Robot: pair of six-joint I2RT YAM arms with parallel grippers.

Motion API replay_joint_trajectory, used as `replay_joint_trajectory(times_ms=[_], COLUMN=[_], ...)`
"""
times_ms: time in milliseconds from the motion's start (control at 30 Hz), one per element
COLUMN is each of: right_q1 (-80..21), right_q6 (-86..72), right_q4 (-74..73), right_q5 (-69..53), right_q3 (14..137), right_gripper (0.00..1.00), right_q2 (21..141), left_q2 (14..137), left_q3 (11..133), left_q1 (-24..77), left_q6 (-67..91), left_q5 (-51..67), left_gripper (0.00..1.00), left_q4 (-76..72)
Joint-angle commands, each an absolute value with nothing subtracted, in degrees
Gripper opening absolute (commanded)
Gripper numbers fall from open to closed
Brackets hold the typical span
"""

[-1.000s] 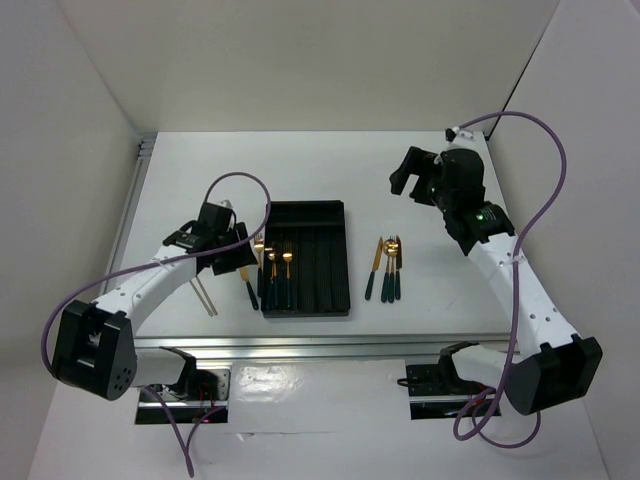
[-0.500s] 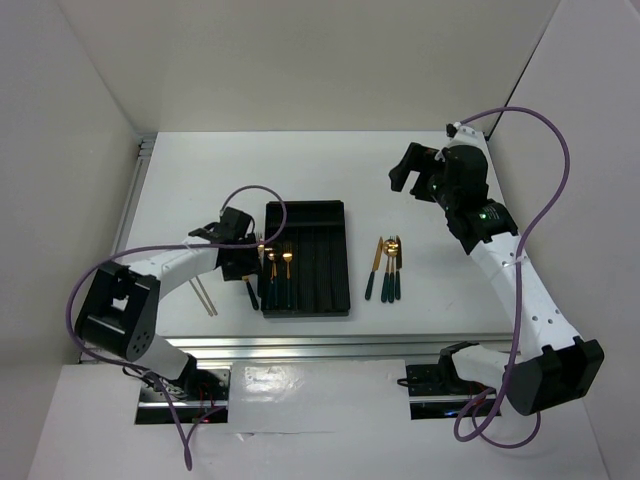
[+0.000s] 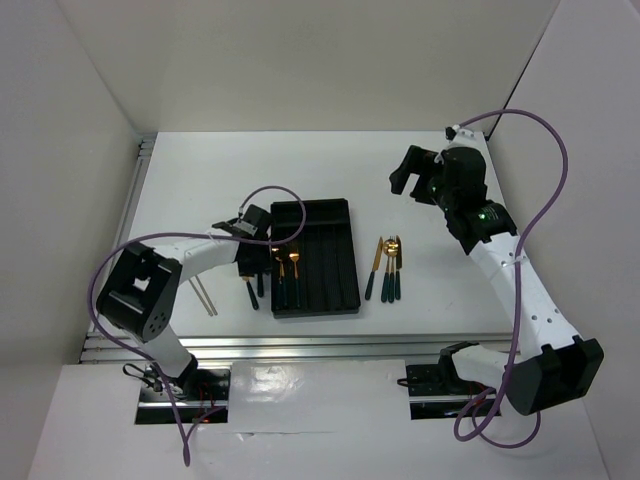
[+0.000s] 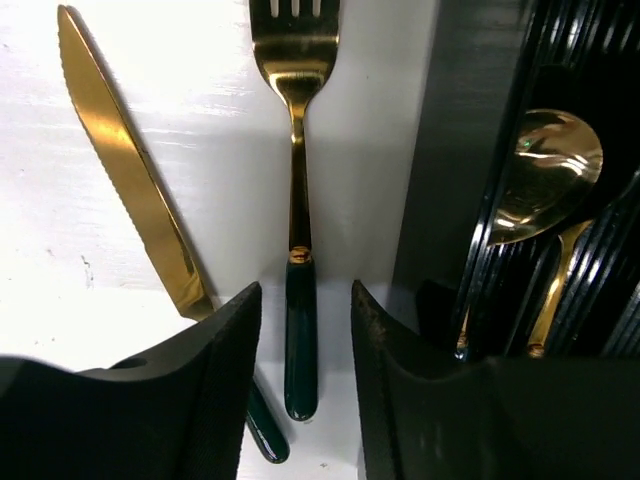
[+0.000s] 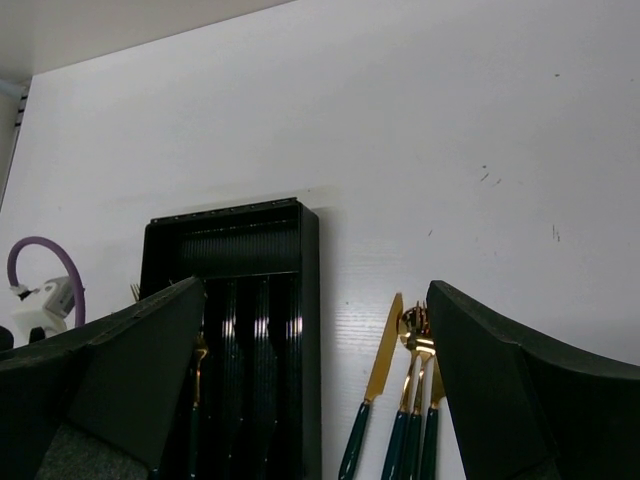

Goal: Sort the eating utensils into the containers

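Observation:
The black cutlery tray (image 3: pixel 335 262) lies mid-table with a gold spoon (image 4: pixel 548 160) and another gold utensil (image 3: pixel 294 268) in its left compartments. My left gripper (image 3: pixel 251 264) is low at the tray's left wall (image 4: pixel 460 150). It is partly open and closing, and its fingers straddle the green handle of a fork (image 4: pixel 296 200) lying on the table. A gold knife (image 4: pixel 130 190) lies just left of the fork. Pale chopsticks (image 3: pixel 205 295) lie further left. My right gripper (image 3: pixel 413 178) is open and empty, high over the table's far right. A knife (image 5: pixel 381 348) and other utensils (image 3: pixel 390 268) lie right of the tray (image 5: pixel 250 260).
White walls close in the table at the left, back and right. A metal rail (image 3: pixel 300 345) runs along the table's near edge. The left arm's purple cable (image 3: pixel 262 200) loops over the tray's far left corner.
My left gripper has moved right and down to the tray's left wall, over the fork handle. The tray has shifted a little to the right. The right arm has not moved.

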State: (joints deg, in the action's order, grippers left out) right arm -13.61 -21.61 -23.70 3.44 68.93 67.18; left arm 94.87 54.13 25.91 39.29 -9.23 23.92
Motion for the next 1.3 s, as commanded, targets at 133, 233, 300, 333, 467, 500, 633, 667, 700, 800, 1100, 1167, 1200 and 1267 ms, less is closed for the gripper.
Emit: replay_joint_trajectory(times_ms=[133, 233, 300, 333, 467, 500, 633, 667, 700, 800, 1100, 1167, 1200, 1267], right_q1=[-13.36, -13.36, -13.36, -13.36, -13.36, -13.36, -13.36, -13.36, -13.36, -13.36, -13.36, -14.23, -15.63, -17.31], right_q6=[-21.88, -21.88, -21.88, -21.88, -21.88, -21.88, -22.41, -22.41, -23.20, -24.60, -27.24, -27.95, -28.82, -29.52], right_q4=[-24.26, -24.26, -24.26, -24.26, -24.26, -24.26, -23.64, -23.64, -23.64, -23.03, -19.95, -18.02, -17.15, -16.53], right_q5=[4.57, 4.57, 4.57, 4.57, 4.57, 4.57, 4.04, 3.43, 2.56, -0.60, -3.42, -4.65, -4.66, -3.79], right_q3=[68.03, 68.03, 68.03, 68.03, 68.03, 67.51, 66.97, 66.36, 66.36, 63.90, 54.67, 53.62, 52.74, 51.95], right_gripper=[1.00, 1.00, 1.00, 1.00, 1.00, 1.00, 1.00, 1.00, 1.00, 1.00, 1.00, 0.98, 0.97, 0.94], right_q2=[65.83, 65.30, 65.30, 65.30, 65.30, 65.30, 65.30, 65.82, 65.83, 65.83, 65.21, 66.26, 67.49, 68.72], left_q2=[98.53, 99.66, 100.19, 100.20, 98.62, 97.74, 91.16, 89.75, 87.13, 83.08, 74.80, 74.18, 73.48, 73.48], left_q3=[55.20, 55.20, 55.20, 55.20, 54.67, 54.67, 54.67, 54.67, 55.28, 57.29, 63.46, 62.93, 62.93, 61.44], left_q1=[27.16, 27.16, 27.16, 27.16, 27.16, 27.16, 27.16, 26.64, 26.63, 26.02, 26.02, 26.62, 28.02, 29.52], left_q6=[41.84, 42.36, 42.89, 42.89, 43.42, 44.72, 45.44, 45.44, 45.44, 44.30, 40.52, 41.30, 42.18, 44.46], left_q5=[-11.60, -11.60, -11.60, -11.60, -12.74, -14.14, -15.21, -15.73, -15.73, -16.35, -10.30, -6.18, -6.15, -5.63], left_gripper=[0.30, 0.14, 0.00, 0.00, 0.00, 0.00, 0.00, 0.00, 0.00, 0.00, 0.00, 0.00, 0.00, 0.00], left_q4=[25.49, 25.49, 26.02, 26.02, 27.25, 29.07, 30.84, 31.37, 32.25, 34.97, 37.89, 34.91, 34.02, 32.35])
